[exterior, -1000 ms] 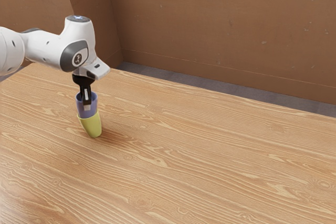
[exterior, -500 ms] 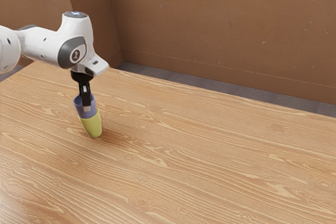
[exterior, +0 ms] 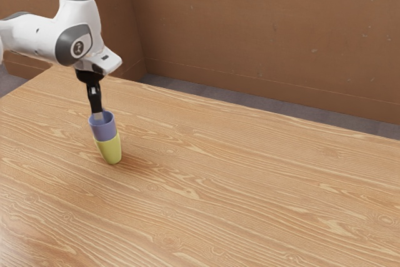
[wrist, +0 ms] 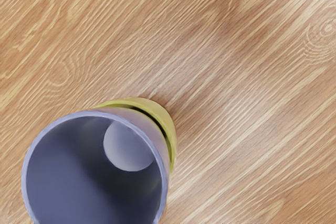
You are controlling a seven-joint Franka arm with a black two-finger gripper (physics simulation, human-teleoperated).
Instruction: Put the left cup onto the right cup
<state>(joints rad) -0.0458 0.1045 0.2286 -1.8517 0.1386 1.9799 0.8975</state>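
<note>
The claw (exterior: 96, 112) hung at the end of the white arm (exterior: 37, 35), pointing down over the stacked cups near the exterior view's left side. Its black tip stood at the rim of the purple cup (exterior: 103, 127), and from this side angle I could not tell whether it touched the rim or sat just above it. Nor could I tell whether the claw was open or closed, since it showed edge-on as one narrow dark bar. The purple cup sat nested inside the yellow cup (exterior: 110, 149), mouth up, with its upper part showing above the yellow rim. The stack was not upright: it leaned, with its top tipped toward the exterior view's left and the yellow cup's narrow base resting on the wooden table (exterior: 250, 173). In the wrist view the hand looked almost straight down into the purple cup (wrist: 63, 182), with its pale round bottom visible inside. A crescent of the yellow cup (wrist: 167, 129) showed just outside the purple wall. Wood-grain table (wrist: 252, 77) surrounded both. Behind the table stood a brown wall (exterior: 269, 29), with a grey strip of floor (exterior: 281, 107) along its foot.
</note>
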